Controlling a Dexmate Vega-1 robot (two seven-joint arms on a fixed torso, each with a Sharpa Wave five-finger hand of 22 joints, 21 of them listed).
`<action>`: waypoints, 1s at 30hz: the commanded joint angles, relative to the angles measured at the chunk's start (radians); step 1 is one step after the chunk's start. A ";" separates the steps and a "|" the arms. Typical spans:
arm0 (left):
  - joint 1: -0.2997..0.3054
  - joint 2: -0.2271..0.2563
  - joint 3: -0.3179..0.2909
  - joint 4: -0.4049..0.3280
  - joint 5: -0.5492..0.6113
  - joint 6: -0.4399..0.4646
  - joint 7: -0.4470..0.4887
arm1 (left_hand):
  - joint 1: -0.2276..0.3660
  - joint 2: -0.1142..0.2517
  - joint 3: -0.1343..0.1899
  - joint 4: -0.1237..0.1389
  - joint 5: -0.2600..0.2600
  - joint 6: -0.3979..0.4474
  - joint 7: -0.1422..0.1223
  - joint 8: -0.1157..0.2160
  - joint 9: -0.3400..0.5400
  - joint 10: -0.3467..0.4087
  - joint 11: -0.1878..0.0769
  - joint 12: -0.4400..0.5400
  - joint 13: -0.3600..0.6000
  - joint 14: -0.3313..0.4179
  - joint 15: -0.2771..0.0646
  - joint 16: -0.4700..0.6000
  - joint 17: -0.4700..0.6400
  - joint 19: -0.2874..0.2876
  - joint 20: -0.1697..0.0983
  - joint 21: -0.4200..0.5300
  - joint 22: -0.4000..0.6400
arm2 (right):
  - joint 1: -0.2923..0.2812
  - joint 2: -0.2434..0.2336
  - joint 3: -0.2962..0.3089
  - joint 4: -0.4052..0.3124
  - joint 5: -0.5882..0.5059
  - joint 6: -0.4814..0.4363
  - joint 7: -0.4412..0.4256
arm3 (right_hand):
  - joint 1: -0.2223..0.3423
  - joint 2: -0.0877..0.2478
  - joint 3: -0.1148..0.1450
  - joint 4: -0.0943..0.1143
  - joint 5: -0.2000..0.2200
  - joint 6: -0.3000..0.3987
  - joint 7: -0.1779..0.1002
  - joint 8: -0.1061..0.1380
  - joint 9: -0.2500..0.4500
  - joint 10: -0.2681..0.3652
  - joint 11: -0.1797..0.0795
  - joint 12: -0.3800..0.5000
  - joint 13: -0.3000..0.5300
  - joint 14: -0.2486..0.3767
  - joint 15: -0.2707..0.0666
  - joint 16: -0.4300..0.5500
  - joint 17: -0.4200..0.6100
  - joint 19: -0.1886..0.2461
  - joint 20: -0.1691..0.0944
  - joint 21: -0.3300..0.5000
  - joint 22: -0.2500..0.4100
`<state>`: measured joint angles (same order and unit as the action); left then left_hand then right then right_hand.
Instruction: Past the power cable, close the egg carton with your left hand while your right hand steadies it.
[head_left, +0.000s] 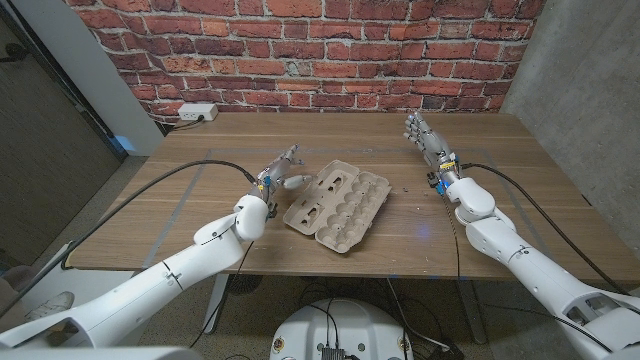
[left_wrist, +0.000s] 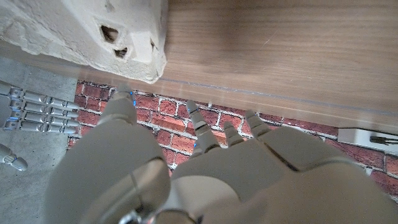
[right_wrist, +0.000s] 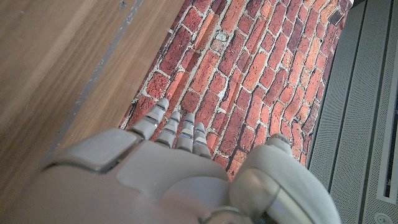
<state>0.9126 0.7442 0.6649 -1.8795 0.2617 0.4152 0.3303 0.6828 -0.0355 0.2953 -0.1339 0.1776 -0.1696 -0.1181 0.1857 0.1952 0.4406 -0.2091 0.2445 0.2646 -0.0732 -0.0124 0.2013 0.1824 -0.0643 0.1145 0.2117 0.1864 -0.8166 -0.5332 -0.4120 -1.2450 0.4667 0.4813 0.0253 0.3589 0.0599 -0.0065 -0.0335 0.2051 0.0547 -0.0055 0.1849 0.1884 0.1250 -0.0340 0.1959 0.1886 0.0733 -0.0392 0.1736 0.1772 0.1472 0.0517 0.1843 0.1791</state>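
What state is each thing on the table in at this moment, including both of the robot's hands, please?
egg carton: open, lid laid back, cups empty.
left hand: holds nothing, fingers apart, close beside the carton's left end.
right hand: holds nothing, fingers extended, well apart from the carton.
power strip: lies at the table's far left corner, by the brick wall.

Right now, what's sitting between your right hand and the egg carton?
Nothing: the head view shows only bare table between the right hand and the egg carton.

The head view looks down over the tabletop toward the brick wall. Both wrist views look closely along their hands, sharing that wall.
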 joint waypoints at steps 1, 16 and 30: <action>-0.008 -0.008 0.029 -0.020 0.064 0.074 -0.023 | 0.005 0.007 0.002 -0.004 0.002 -0.257 -0.002 0.005 0.000 -0.004 0.009 -0.008 0.001 -0.005 0.005 0.002 0.002 0.008 0.001 0.005 0.001 | -0.011 -0.007 0.005 -0.007 0.005 0.002 0.003 | 0.013 -0.002 -0.002 -0.009 -0.002 -0.003 0.000 0.001 0.002 -0.002 -0.004 0.003 0.001 0.000 -0.013 0.002 0.002 -0.007 -0.001 0.002 0.003; -0.016 -0.010 0.051 -0.034 0.089 0.149 -0.075 | -0.001 0.010 0.000 0.005 0.001 -0.252 0.016 0.009 -0.001 0.009 0.020 -0.011 -0.010 0.002 0.016 0.002 0.004 0.011 0.011 0.004 0.001 | -0.016 -0.008 0.009 -0.007 0.011 0.003 0.005 | 0.012 -0.002 -0.003 -0.010 -0.003 -0.001 -0.005 0.004 0.002 -0.002 -0.009 0.006 0.001 -0.005 -0.013 0.003 0.003 -0.008 -0.001 0.004 0.003; -0.046 -0.010 0.074 -0.017 0.084 0.139 -0.113 | 0.002 0.007 -0.001 0.005 0.001 -0.233 0.001 0.016 -0.002 0.094 -0.001 0.008 -0.024 0.046 -0.010 0.010 0.002 0.029 0.002 0.007 0.001 | -0.005 -0.009 0.004 -0.001 0.011 -0.004 0.018 | 0.013 -0.002 -0.003 -0.011 -0.003 -0.002 -0.006 0.006 0.002 -0.003 -0.010 0.007 0.001 0.006 -0.018 0.009 0.003 -0.007 -0.002 0.006 0.003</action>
<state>0.8863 0.7344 0.7229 -1.9081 0.3486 0.5529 0.2533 0.6815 -0.0255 0.2926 -0.1310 0.1776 -0.1715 -0.1162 0.1934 0.1905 0.5242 -0.2101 0.2479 0.2413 -0.0333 -0.0193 0.2079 0.1816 -0.0430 0.1146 0.2117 0.1865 -0.8277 -0.5410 -0.4040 -1.2489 0.4768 0.4829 0.0366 0.3589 0.0599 -0.0108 -0.0375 0.2051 0.0549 -0.0054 0.1850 0.1882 0.1198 -0.0393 0.1959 0.1885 0.0733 -0.0391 0.1776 0.1772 0.1474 0.0516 0.1843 0.1791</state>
